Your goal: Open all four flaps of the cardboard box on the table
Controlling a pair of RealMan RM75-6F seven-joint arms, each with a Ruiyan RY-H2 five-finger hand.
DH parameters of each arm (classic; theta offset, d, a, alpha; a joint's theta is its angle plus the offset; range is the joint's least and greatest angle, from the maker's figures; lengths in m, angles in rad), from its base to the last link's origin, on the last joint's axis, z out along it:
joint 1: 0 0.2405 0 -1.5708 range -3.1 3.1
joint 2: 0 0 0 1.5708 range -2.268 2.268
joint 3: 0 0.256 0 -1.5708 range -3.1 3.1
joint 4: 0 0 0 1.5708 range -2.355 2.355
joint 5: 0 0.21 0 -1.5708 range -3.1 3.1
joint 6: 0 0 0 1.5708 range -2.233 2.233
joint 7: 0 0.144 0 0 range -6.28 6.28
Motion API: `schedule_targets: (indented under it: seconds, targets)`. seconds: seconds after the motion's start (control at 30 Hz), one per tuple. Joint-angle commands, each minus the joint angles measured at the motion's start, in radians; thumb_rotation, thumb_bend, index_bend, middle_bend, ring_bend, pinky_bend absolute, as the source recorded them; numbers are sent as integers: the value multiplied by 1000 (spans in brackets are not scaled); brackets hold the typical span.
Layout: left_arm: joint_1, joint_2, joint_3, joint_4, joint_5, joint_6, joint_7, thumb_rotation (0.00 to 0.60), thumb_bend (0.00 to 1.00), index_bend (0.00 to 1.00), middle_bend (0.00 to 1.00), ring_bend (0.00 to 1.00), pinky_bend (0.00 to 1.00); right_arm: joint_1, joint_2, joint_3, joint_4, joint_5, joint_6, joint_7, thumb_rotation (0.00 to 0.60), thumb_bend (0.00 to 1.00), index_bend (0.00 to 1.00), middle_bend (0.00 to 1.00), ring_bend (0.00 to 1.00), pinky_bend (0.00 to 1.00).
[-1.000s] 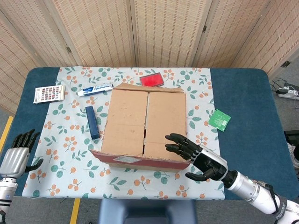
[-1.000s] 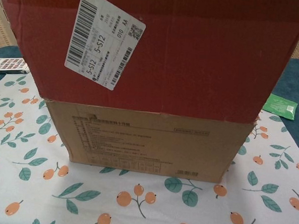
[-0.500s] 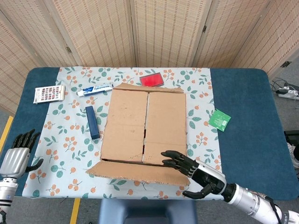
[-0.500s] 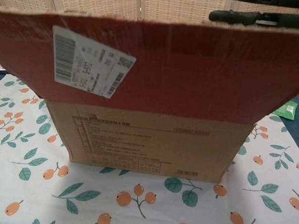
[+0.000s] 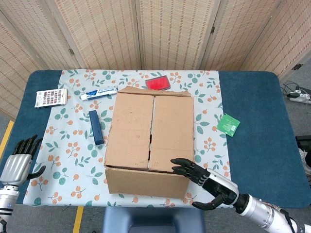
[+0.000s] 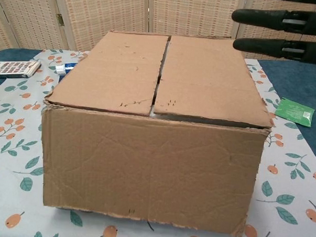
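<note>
My right hand [image 5: 210,183] has its dark fingers [image 5: 182,167] spread apart and extended toward the near right corner of the cardboard box [image 5: 148,141]. The fingertips sit over the top edge of that corner; I cannot tell whether they touch the cardboard. Nothing is held in this hand. In the chest view the same fingers [image 6: 280,19] appear as two dark bars above the box's far right edge.

My left hand [image 5: 19,160] sits at the near left edge of the table [image 5: 252,97], well apart from the box. Its fingers point upward, slightly apart, holding nothing.

The cardboard box stands at the middle of the table on a floral cloth [image 5: 73,160]. The near flap [image 6: 145,173] hangs down and slants out from the front wall. The two large top flaps [image 5: 131,128] lie closed, meeting along a centre seam. The far flap shows as a narrow ragged strip at the rear edge.

Around the box:
- a dark blue bar [image 5: 95,127] just beside its left side;
- a toothpaste tube [image 5: 98,92] near its far left corner;
- a red flat item [image 5: 158,83] just behind it;
- a patterned card [image 5: 51,97] at the far left;
- a green packet [image 5: 228,124] to the right, on the blue table surface.
</note>
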Motion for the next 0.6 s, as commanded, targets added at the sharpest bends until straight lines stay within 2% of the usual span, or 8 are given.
schedule_targets:
  seconds: [0.03, 0.27, 0.37, 0.5, 0.6]
  targets:
    - [0, 2, 0, 2, 4, 3, -9, 600, 342, 0, 0, 7, 0, -12, -5, 40, 0, 77, -33, -170, 600, 346, 0, 0, 50, 4]
    - [4, 8, 6, 0, 15, 9, -23, 600, 341, 0, 0, 8, 0, -82, -58, 141, 91, 228, -45, -719, 600, 346, 0, 0, 54, 0]
    - [5, 8, 6, -1, 13, 10, -23, 600, 341, 0, 0, 8, 0, -100, -75, 166, 110, 252, -37, -822, 600, 346, 0, 0, 54, 0]
    - [3, 9, 5, 0, 12, 5, -27, 600, 342, 0, 0, 7, 0, -69, -63, 205, 129, 258, -88, -921, 600, 346, 9, 6, 65, 0]
    - [2, 11, 5, 4, 11, 0, -36, 600, 342, 0, 0, 7, 0, -28, -44, 245, 139, 257, -139, -1027, 600, 346, 96, 70, 117, 0]
